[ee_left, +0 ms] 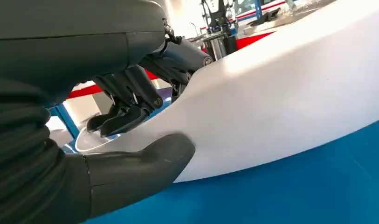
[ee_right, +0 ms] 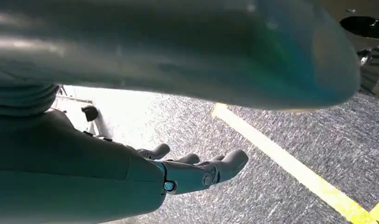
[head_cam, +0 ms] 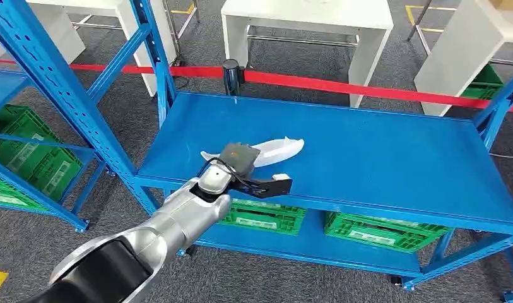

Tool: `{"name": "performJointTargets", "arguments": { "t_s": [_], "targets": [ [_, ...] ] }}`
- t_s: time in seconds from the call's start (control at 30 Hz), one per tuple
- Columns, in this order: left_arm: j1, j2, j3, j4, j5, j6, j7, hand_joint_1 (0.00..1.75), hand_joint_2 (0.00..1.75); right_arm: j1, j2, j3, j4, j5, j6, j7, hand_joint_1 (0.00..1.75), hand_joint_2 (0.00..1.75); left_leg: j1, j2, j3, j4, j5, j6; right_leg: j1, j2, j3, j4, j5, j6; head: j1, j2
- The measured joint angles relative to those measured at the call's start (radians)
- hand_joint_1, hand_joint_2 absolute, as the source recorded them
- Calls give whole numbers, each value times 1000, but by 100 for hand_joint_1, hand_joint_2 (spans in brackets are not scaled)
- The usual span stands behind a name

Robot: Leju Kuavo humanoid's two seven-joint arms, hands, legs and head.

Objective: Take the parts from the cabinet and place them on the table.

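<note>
White part [head_cam: 276,150] in left hand [head_cam: 244,165], apparently mid-shelf [head_cam: 380,158].

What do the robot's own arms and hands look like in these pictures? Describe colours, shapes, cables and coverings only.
The left arm is a smooth silver tube that ends near the body in a black section. A thin black cable loops at the wrist. The left hand has a grey back plate and dark fingers, a thick grey thumb and a ribbed grey cover. The right hand is grey with rounded fingertips.
</note>
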Motion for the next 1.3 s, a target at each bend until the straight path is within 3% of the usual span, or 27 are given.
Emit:
{"name": "performJointTargets", "arguments": {
  "t_s": [0.43, 0.7, 0.83, 1.13, 1.3],
  "targets": [
    [0, -15, 112, -10, 207, 44, -146, 175, 175, 3, 0, -12, 0, 1, -13, 1, 0, 0, 0, 0, 0, 0, 0, 0, 0, 0, 0, 0, 0, 0, 0, 0],
    [0, -32, 228, -35, 448, -22, -305, 175, 175, 13, -2, -27, 0, -2, -19, -5, 0, 0, 0, 0, 0, 0, 0, 0, 0, 0, -1, 0, 0, 0, 0, 0],
    [9, -35, 240, -43, 516, -16, -357, 175, 175, 18, -5, -38, 0, -11, -59, -69, 0, 0, 0, 1, 0, 0, 0, 0, 0, 0, -1, 0, 0, 0, 0, 0],
    [22, -43, 241, -47, 516, 14, -337, 175, 175, 18, -12, -49, 0, -11, -58, -84, 0, 0, 0, 1, 0, 0, 0, 0, 0, 0, -1, 0, 0, 0, 0, 0],
    [25, -41, 241, -47, 525, 24, -378, 175, 175, 20, -12, -53, 0, -7, -53, -84, 0, 0, 0, 0, 0, 0, 0, 0, 0, 0, -1, 0, 0, 0, 0, 0]
  ]
}}
